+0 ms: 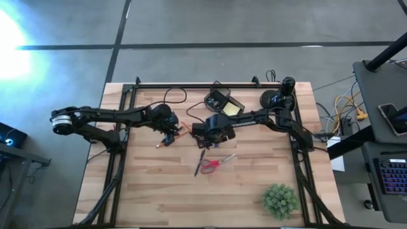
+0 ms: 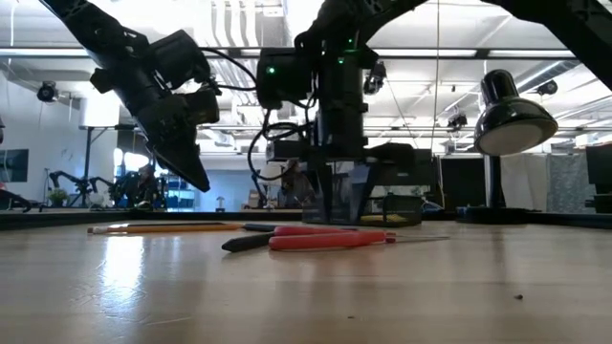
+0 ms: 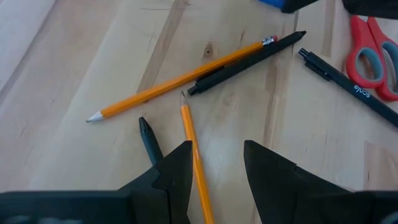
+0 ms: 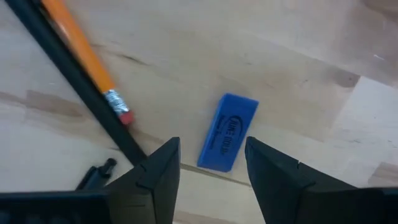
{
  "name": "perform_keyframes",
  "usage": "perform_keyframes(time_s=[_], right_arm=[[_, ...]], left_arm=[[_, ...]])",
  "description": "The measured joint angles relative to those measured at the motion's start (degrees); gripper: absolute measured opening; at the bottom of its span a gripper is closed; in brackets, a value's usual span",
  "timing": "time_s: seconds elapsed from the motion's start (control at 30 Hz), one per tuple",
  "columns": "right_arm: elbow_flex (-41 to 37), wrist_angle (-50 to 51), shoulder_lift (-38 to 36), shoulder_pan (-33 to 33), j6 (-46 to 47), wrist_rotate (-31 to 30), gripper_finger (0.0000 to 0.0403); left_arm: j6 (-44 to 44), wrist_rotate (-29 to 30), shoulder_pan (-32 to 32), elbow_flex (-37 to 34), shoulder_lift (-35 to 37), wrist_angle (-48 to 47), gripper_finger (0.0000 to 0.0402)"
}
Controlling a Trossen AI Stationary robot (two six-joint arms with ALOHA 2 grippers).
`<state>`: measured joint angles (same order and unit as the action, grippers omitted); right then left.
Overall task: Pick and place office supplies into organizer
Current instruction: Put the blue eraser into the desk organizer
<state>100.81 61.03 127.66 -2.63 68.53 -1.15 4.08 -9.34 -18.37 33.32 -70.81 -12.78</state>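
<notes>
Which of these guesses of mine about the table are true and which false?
1. The right gripper hangs over a blue eraser, jaws open. True.
2. The left gripper holds the scissors. False: the scissors lie on the table, and that gripper's open jaws hover over an orange pencil.
3. A yellow sticky-note pad sits in the black organizer. True.
4. The green plant stands inside the organizer. False: it stands on the table near a corner, far from the organizer.
5. The eraser is already in the organizer. False: it lies on the wood.
</notes>
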Motion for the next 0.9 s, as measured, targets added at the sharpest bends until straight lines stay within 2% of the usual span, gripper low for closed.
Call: perform_keyframes(time_s=[0.13, 0.4, 0.73, 0.8, 0.9], right_arm=[[-1.31, -0.02, 0.00, -0.11, 0.00, 0.13, 0.0169], [-4.81, -5.04, -0.37, -0.56, -0.91, 5.14, 0.0161], [-4.85, -5.91, -0.67, -2.86, -5.52, 6.07, 0.0051], [-4.78, -5.74, -1.18, -2.98, -6.09, 4.39, 0.0040], [-3.90, -5.59, -2.25, -3.27, -6.75, -1.53, 0.0036]], left_arm=[[-0.02, 0.00, 0.00, 0.00, 0.00, -0.14, 0.0129], [-0.03, -0.01, 0.00, 0.02, 0.00, -0.27, 0.0129], [-0.07, 0.00, 0.00, 0.02, 0.00, -0.23, 0.0129], [-0.07, -0.01, 0.00, 0.02, 0.00, -0.22, 0.0129], [-0.07, 0.00, 0.00, 0.02, 0.00, -0.20, 0.0129]])
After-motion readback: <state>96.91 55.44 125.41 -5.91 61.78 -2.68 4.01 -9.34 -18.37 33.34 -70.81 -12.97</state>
